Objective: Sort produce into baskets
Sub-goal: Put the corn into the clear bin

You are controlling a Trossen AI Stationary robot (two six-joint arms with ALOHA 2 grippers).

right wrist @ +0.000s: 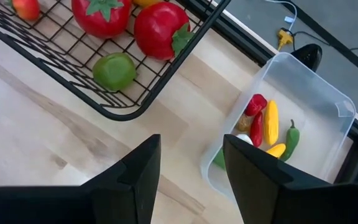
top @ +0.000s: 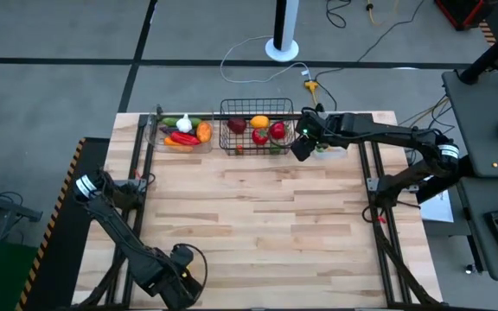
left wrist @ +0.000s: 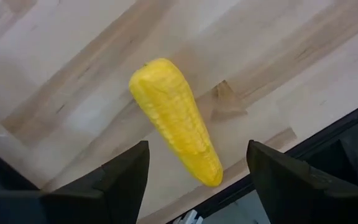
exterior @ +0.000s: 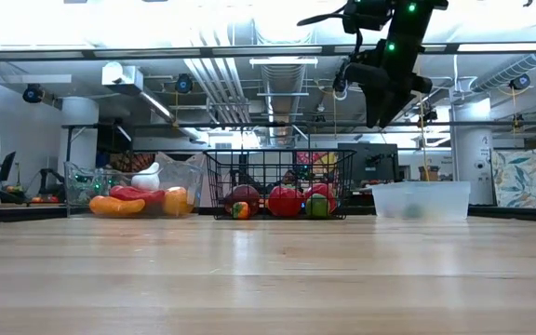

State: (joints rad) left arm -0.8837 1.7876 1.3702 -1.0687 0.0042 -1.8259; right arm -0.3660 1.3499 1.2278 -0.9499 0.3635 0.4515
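the right arm reaches across the far edge, its right gripper (top: 302, 149) raised with fingers apart and empty, between the black wire basket (top: 228, 142) and the small clear bin (right wrist: 328, 99). the left arm is folded at the near corner, its left gripper (left wrist: 197, 167) parted above the corn (left wrist: 176, 121) lying on the table (top: 258, 225).

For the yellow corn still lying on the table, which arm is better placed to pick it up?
Probably the left. Its open gripper hangs directly over the corn. The right gripper is far off, between the wire basket and the clear bin.
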